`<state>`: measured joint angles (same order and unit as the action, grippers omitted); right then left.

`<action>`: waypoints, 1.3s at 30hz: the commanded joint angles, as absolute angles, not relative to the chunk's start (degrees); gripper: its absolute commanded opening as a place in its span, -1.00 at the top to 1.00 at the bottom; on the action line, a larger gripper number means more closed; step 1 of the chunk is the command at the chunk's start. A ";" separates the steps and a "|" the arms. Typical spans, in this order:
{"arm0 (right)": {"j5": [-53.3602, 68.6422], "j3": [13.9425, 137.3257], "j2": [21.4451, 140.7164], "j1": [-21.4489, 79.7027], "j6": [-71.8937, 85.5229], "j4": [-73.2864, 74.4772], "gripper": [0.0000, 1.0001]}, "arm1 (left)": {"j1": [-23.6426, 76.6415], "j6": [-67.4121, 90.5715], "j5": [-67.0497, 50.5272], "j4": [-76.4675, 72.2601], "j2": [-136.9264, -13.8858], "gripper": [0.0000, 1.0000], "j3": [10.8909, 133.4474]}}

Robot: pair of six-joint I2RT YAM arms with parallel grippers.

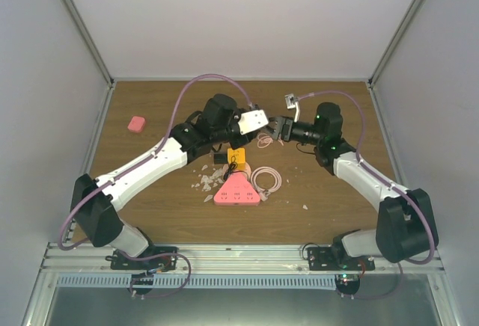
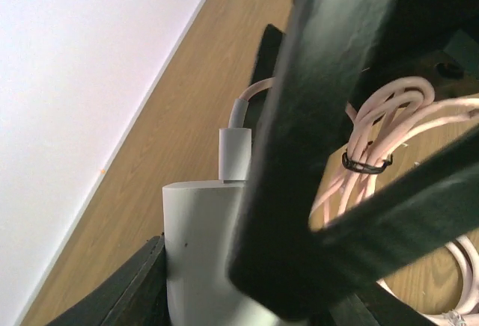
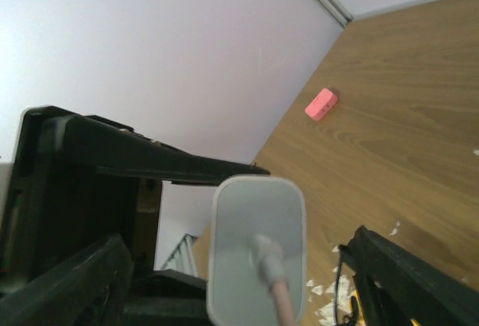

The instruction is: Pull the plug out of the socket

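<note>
Prepping the pull: L pincer (image 2: 209, 281) is clamping the white socket block (image 2: 198, 244) above the worktop (image 1: 329, 184), plug (image 2: 234, 154) seated in it, while R pincer (image 3: 239, 240) is hanging spread apart around the plug, probably needing to close on it next & draw straight back.

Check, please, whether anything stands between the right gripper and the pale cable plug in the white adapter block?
Nothing visible does. The pale cable plug in the white rectangular adapter block faces the right gripper directly, framed by its open fingers.
</note>
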<state>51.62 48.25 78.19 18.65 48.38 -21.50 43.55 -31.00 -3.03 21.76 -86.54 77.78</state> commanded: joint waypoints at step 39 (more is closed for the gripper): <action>42.14 51.00 72.83 12.84 -2.04 4.38 -0.99 | -10.65 -31.91 -27.43 27.51 -102.31 0.64 83.51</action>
<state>42.65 52.23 72.34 13.43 0.43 5.17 -7.99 -31.33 -25.12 28.23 -97.58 79.00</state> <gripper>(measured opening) 0.995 0.440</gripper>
